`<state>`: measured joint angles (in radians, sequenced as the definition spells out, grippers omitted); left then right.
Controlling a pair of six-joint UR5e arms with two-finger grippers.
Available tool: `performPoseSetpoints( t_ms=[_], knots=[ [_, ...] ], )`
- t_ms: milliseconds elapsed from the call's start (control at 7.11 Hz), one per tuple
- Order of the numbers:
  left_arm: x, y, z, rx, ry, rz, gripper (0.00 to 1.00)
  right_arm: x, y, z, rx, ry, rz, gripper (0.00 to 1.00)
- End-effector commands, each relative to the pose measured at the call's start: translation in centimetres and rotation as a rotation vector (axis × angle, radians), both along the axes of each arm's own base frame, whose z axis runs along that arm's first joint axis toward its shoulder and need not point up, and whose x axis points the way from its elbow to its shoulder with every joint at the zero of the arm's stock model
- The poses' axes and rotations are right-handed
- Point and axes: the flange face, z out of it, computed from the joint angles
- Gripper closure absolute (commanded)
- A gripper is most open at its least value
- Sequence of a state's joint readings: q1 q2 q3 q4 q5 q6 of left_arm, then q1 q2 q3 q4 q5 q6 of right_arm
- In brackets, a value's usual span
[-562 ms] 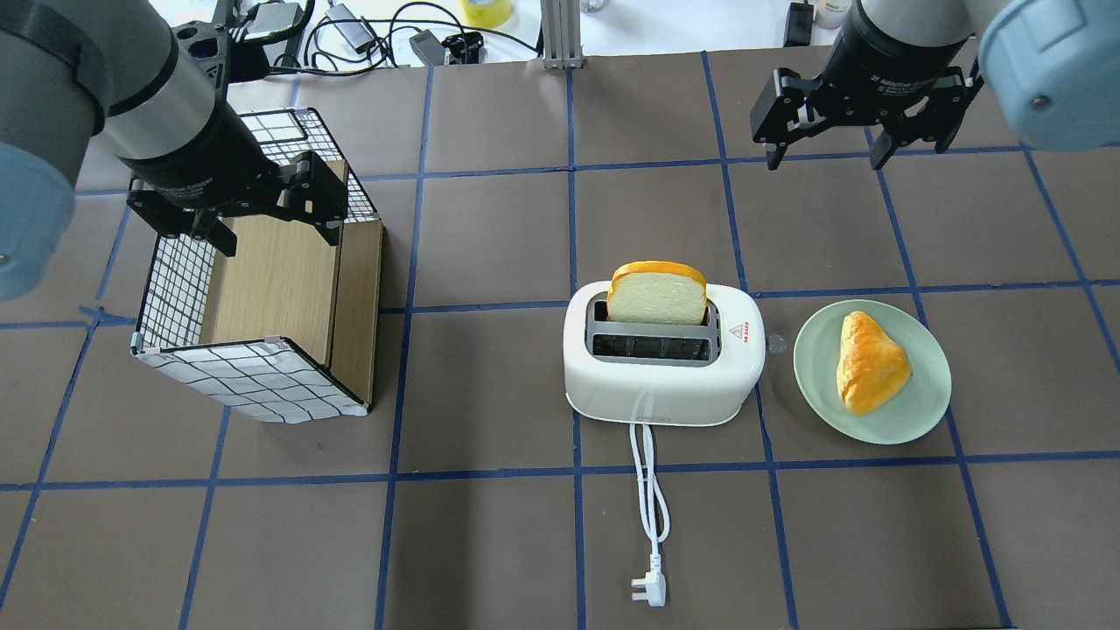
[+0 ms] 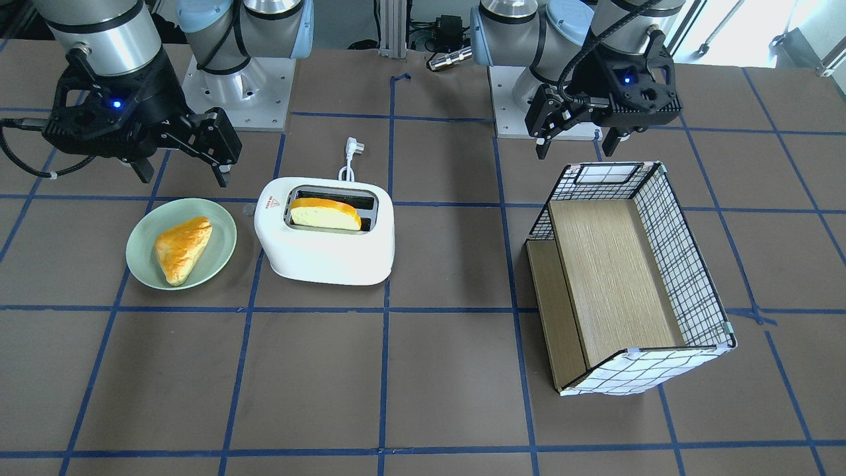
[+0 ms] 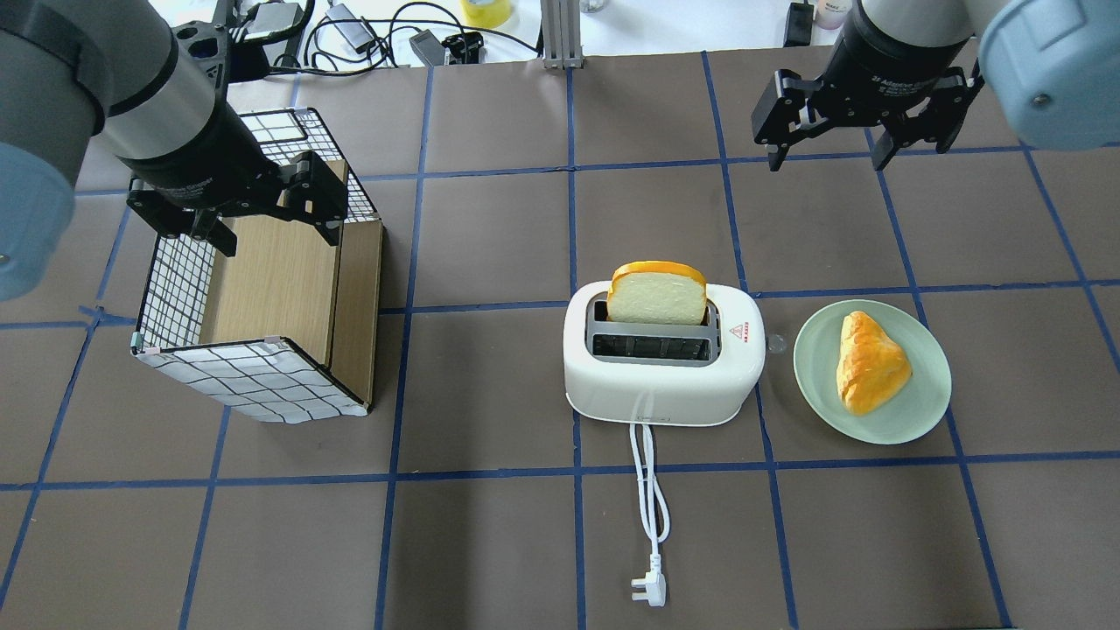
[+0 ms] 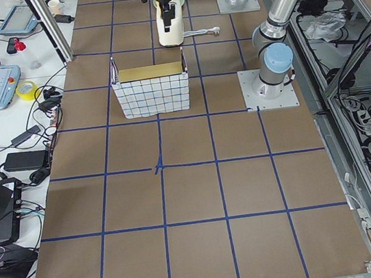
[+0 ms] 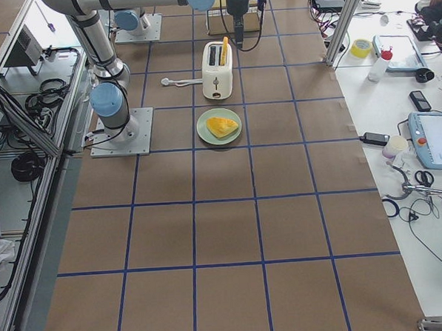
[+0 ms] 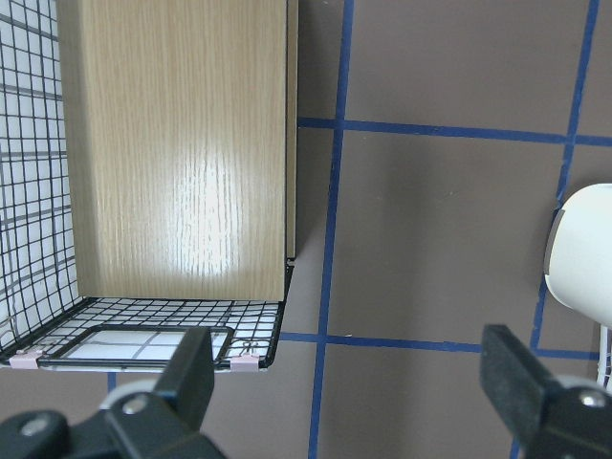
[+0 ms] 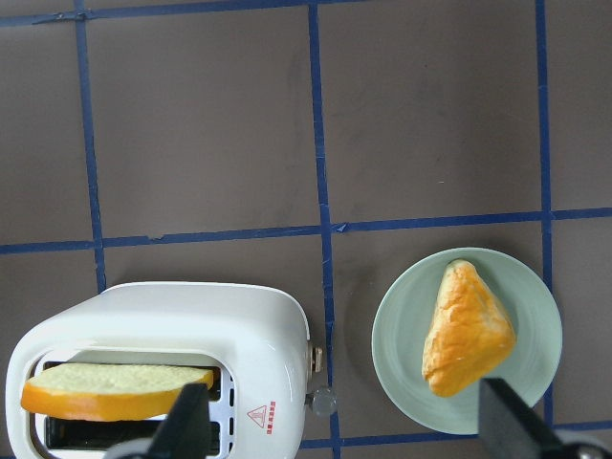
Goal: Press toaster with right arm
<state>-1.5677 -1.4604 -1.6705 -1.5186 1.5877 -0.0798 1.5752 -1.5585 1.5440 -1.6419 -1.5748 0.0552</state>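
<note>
Two pincers gaped wide above the worktop [image 3: 490, 525]: right pincer [image 3: 826, 163] well apart at one o'clock from the toaster [image 3: 662, 366], left pincer [image 3: 280, 242] by the wire box [image 3: 262, 280] at nine o'clock. A plate [image 3: 919, 402] with pastry [image 3: 868, 363] sat just beside the toaster, at three o'clock.

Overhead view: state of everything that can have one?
toaster: unplugged, likely not pressed down yet
bread slice: upright in the slot farther from the robot, sticking well out; other slot empty
plug: loose on the table
plate: holds a pastry
wire-and-wood box: open on top
left fingers: open, over the box
right fingers: open, holding nothing, apart from the toaster
</note>
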Motion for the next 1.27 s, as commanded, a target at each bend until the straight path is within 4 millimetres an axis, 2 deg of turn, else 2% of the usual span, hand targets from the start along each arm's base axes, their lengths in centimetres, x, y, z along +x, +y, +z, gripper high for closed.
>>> performPoseSetpoints(
  t_ms=[0, 141, 281, 422, 562, 844, 1125],
  knots=[
    [0.0, 0.0, 0.0, 0.000, 0.000, 0.000, 0.00, -0.7, -0.1, -0.6, 0.022, -0.008, -0.008, 0.51],
    [0.0, 0.0, 0.0, 0.000, 0.000, 0.000, 0.00, -1.4, -0.1, -1.7, 0.082, -0.009, 0.010, 0.89],
    [0.0, 0.0, 0.0, 0.000, 0.000, 0.000, 0.00, -3.6, -0.5, -2.4, 0.117, -0.072, 0.036, 1.00],
    [0.0, 0.0, 0.0, 0.000, 0.000, 0.000, 0.00, -6.8, -0.5, -3.6, 0.166, -0.151, 0.030, 1.00],
    [0.0, 0.0, 0.0, 0.000, 0.000, 0.000, 0.00, -8.5, -0.3, -5.6, 0.193, -0.196, 0.060, 1.00],
    [0.0, 0.0, 0.0, 0.000, 0.000, 0.000, 0.00, -8.2, 1.2, -10.9, 0.261, -0.232, 0.087, 1.00],
    [0.0, 0.0, 0.0, 0.000, 0.000, 0.000, 0.00, -7.2, 2.1, -13.2, 0.285, -0.343, 0.085, 1.00]
  ],
)
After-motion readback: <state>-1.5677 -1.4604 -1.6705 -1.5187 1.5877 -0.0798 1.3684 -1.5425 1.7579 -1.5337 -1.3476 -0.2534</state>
